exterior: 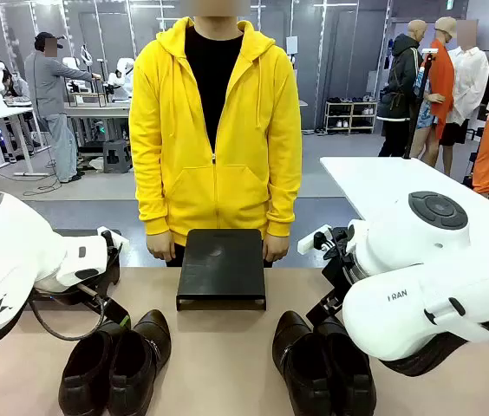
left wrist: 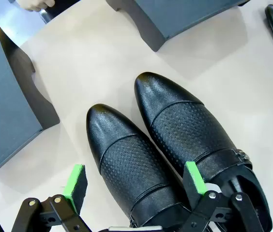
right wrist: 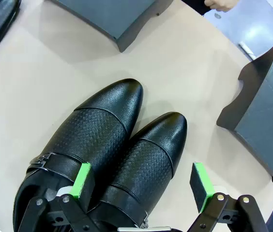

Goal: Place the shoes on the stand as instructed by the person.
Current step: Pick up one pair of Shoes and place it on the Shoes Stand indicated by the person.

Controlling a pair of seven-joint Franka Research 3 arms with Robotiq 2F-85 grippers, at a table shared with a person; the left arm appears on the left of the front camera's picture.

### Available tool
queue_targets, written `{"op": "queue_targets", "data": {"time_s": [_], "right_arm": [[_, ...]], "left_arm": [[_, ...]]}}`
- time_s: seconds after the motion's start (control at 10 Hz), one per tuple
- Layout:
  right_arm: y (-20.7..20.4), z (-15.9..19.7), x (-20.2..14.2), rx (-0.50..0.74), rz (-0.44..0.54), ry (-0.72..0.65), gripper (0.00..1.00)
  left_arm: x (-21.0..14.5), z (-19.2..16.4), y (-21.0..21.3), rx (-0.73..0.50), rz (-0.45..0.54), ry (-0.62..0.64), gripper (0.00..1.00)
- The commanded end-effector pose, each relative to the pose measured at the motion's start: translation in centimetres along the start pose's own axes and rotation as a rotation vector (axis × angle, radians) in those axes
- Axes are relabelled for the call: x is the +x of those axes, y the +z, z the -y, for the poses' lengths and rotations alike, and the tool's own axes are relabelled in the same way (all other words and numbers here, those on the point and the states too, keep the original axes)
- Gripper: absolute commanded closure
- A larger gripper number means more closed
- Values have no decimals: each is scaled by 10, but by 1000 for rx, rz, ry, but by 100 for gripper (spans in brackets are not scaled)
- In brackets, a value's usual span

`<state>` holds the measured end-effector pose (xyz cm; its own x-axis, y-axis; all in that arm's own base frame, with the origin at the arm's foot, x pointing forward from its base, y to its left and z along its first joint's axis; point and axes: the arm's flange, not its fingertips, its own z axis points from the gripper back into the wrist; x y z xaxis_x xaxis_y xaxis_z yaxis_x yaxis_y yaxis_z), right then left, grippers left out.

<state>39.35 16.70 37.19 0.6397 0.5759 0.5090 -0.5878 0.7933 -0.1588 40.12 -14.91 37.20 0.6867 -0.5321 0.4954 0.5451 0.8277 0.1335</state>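
This looks like a robotics lab in an open hall. A white left arm [exterior: 10, 260] and right arm [exterior: 427, 286] stand at a beige table [exterior: 218, 364]. Behind them, white worktables [exterior: 374, 178] sit on a bare grey floor [exterior: 88, 186]. Grey panel walls [exterior: 314, 52] enclose the space, and a low rack [exterior: 350, 115] of shoes stands against the far wall. A person in grey [exterior: 54, 95] is at another bench [exterior: 97, 110].

Open table [exterior: 218, 364] between left shoes [exterior: 114, 362] and right shoes [exterior: 318, 368] — stand [exterior: 221, 264] at far end
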Motion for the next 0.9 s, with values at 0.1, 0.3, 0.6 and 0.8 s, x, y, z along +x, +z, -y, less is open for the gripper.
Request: {"op": "queue_targets", "data": {"time_s": [0.1,0.3,0.6,0.8], "right_arm": [[0,0,0,0,0,0,0],[0,0,0,0,0,0,0],[0,0,0,0,0,0,0],[0,0,0,0,0,0,0]], "left_arm": [[0,0,0,0,0,-1,0],[0,0,0,0,0,-1,0],[0,0,0,0,0,-1,0],[0,0,0,0,0,-1,0]]}}
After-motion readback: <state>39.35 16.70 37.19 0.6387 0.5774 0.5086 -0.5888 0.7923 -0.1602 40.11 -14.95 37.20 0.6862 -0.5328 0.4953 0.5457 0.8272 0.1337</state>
